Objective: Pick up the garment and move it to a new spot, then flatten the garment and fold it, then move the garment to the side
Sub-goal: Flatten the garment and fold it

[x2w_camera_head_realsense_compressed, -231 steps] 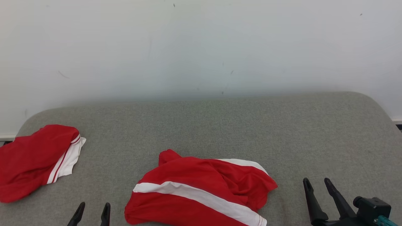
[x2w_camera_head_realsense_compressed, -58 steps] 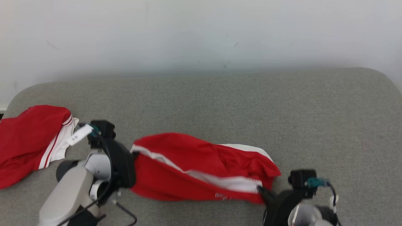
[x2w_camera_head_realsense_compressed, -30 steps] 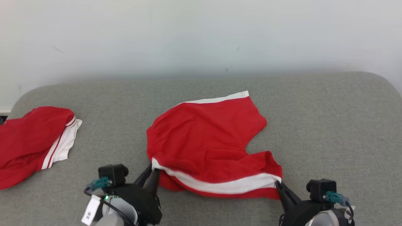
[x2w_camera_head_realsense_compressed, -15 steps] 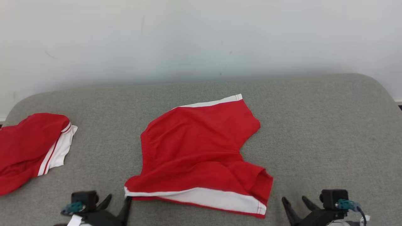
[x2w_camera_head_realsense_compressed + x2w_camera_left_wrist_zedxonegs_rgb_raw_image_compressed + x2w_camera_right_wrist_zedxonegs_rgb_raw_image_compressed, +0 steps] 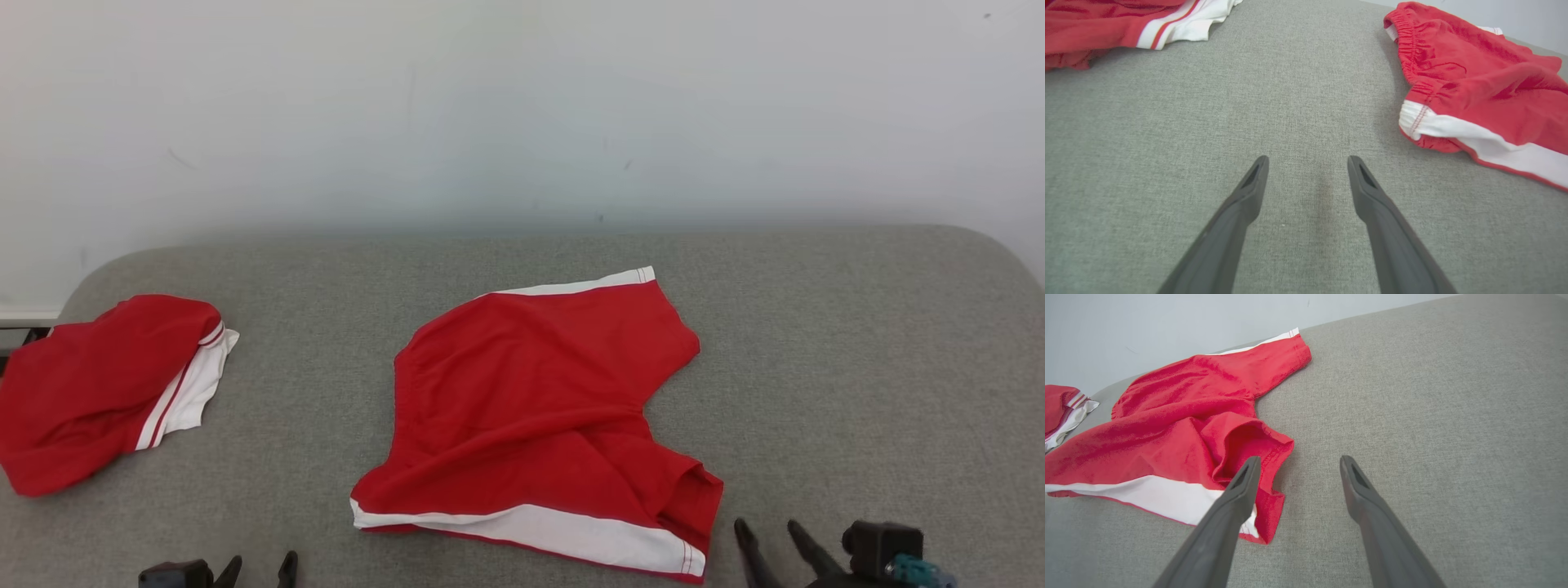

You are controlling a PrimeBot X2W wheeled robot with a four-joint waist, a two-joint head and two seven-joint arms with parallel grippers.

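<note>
The garment [image 5: 539, 408] lies spread at the middle of the surface [image 5: 857, 367], its near right leg rumpled; you are at the flattening step. Both pairs of jaws stand apart and empty at the near edge, flanking it. Next, smooth that bunched leg before folding. A second ago the jaws pinched the near hem's corners; they have since let go and withdrawn.

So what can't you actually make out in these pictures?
- Second red garment: the head view's left edge cuts it off, so its type is unclear.
- Red shorts: the near leg is bunched and its own folds hide the hem; the underside lies against the grey surface.
- Left gripper, right gripper: the head view's bottom edge cuts off all but the fingertips.
</note>
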